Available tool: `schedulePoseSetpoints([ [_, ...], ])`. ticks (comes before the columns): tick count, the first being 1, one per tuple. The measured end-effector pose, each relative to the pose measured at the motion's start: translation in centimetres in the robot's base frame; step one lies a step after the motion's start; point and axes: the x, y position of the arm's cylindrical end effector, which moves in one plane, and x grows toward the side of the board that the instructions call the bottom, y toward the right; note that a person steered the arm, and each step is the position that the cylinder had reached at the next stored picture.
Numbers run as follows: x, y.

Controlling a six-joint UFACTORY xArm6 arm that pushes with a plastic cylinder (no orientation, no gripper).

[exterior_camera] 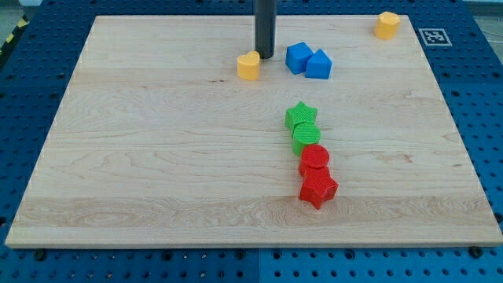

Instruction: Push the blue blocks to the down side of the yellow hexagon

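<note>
Two blue blocks sit touching near the view's top centre: a blue cube-like block (298,57) and a blue block with a peaked top (318,64) on its right. The yellow hexagon (387,24) lies at the view's top right corner of the board, well to the right of the blue blocks and above them. My tip (265,56) stands just left of the blue blocks, between them and a yellow heart-shaped block (248,66). It is close to the heart and a short gap from the blue cube-like block.
A green star (300,116) and a green cylinder (306,136) sit in the middle right, with a red cylinder (315,160) and a red star (317,189) below them in a touching column. The wooden board (157,157) lies on a blue pegboard table.
</note>
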Motion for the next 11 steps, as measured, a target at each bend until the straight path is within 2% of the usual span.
schedulePoseSetpoints([
  [3,-0.4,3.6],
  [11,7.5,3.8],
])
